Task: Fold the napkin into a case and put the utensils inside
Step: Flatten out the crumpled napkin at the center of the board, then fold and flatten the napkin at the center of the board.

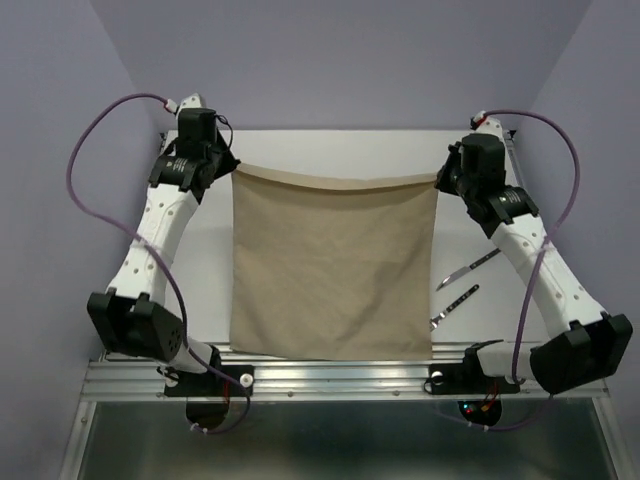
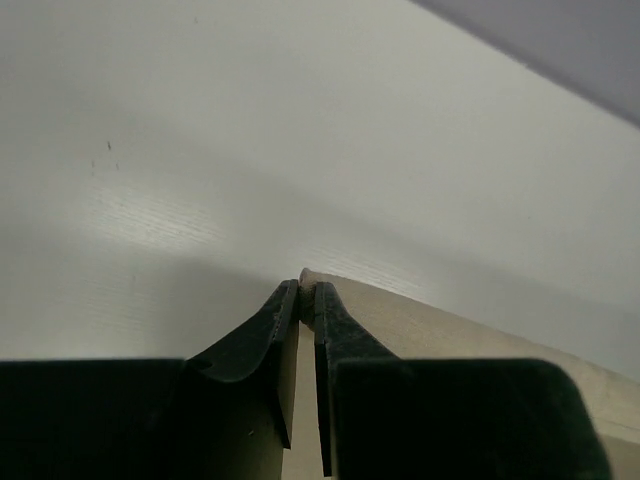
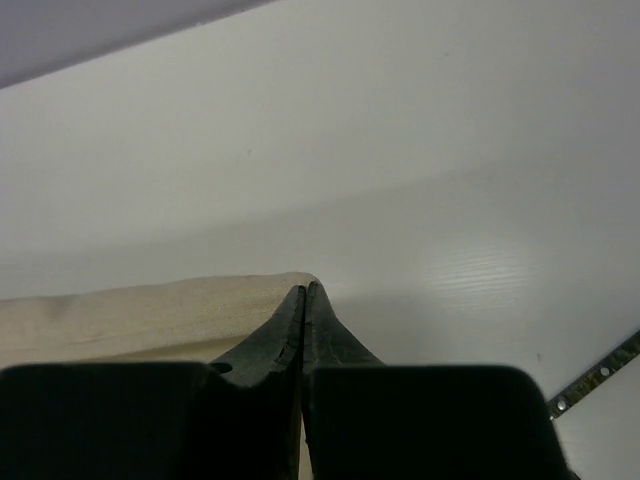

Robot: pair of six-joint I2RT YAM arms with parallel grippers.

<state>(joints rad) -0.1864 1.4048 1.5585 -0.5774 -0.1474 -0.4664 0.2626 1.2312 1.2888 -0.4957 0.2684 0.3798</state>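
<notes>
No legible text, label, brand, number or sign in any of the three views.
</notes>
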